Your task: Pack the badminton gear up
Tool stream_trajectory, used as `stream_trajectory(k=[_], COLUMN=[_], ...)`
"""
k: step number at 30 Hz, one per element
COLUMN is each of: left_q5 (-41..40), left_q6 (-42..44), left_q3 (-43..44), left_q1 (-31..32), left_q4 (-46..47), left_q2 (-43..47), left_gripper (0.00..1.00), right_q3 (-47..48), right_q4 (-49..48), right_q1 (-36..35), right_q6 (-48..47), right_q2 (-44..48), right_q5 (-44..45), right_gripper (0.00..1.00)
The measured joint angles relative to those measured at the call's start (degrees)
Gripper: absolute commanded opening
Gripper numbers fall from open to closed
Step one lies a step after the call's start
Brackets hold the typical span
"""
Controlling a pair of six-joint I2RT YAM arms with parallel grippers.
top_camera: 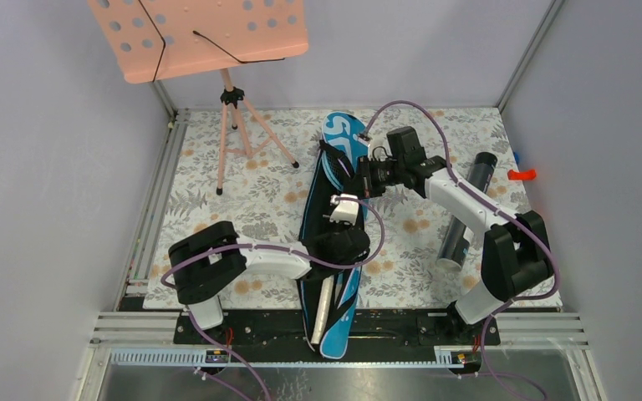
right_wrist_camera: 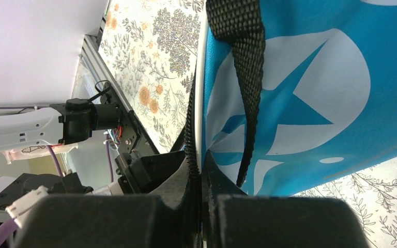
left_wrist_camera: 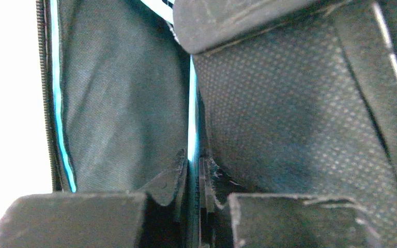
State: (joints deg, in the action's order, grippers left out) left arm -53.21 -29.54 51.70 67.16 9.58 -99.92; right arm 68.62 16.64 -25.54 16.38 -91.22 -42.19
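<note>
The blue "SPORT" bag (top_camera: pixel 340 134) lies lengthwise down the middle of the floral table, its side open. A cream racket handle (top_camera: pixel 323 305) sticks out of its near end. My left gripper (top_camera: pixel 340 241) reaches into the bag; in the left wrist view it (left_wrist_camera: pixel 192 166) is shut on a thin light-blue racket frame (left_wrist_camera: pixel 192 113) between dark lining. My right gripper (top_camera: pixel 354 184) is shut on the bag's zipper edge (right_wrist_camera: pixel 191 129) and holds the flap (right_wrist_camera: pixel 310 93) up. The dark tube (top_camera: pixel 466 209) lies at the right. No shuttlecocks show.
The pink perforated music stand (top_camera: pixel 209 33) on its tripod (top_camera: pixel 236 125) stands at the back left. A small orange-red object (top_camera: pixel 521 174) sits at the right wall. Metal rails (top_camera: pixel 146 242) border the table on the left and near sides.
</note>
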Motion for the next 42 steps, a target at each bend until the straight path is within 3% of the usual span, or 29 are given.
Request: stream_trajectory(k=[3,7,11,17,23,28,34,37,39,42], left_q5=[-0.2,-1.14,-3.43,-4.85,-3.45,0.35,12.92,23.74,31.87,46.64], left_q6=[-1.79,-3.26,-3.04,-1.86,-1.03,3.85,24.92,39.58,47.91,59.78], left_q3=[-1.11,-1.14,-1.01,-1.03,-1.01,-0.9,-0.68,-0.55,-0.39,5.9], left_q1=[0.17,0.31,1.4,3.61,2.78,-3.56,-12.52,-18.23,-21.57,-28.2], left_q4=[1.9,1.92,-1.4,-12.85,-18.18,-20.59,-20.28,-19.65,-19.67,-28.46], left_q2=[0.0,0.0,0.87,13.92,36.13,45.24,53.09,57.07,58.47,56.65], left_gripper=[0.24,0.41,0.72,0.97,0.99,0.99,0.99,0.99,0.99,0.99], right_q3=[-1.03,-1.05,-0.39,5.33,16.74,31.63,56.02,67.04,70.73,70.93], right_q4=[-1.25,-0.98,1.68,9.09,19.17,31.58,55.3,63.67,66.1,68.32], right_q1=[0.0,0.0,0.04,0.63,2.14,2.34,2.47,2.58,2.58,2.43], right_q6=[0.48,0.81,0.44,-1.68,-9.86,-21.24,-41.77,-50.71,-54.88,-59.47], right_q2=[0.55,0.85,0.87,0.85,-1.38,-8.22,-21.73,-28.44,-30.99,-31.8], right_q5=[-0.61,-1.07,-1.49,-6.12,-8.31,-6.23,-2.16,-1.66,-1.44,-0.85], right_gripper=[0.0,0.0,0.0,0.0,0.0,0.0,0.0,0.0,0.0,0.0])
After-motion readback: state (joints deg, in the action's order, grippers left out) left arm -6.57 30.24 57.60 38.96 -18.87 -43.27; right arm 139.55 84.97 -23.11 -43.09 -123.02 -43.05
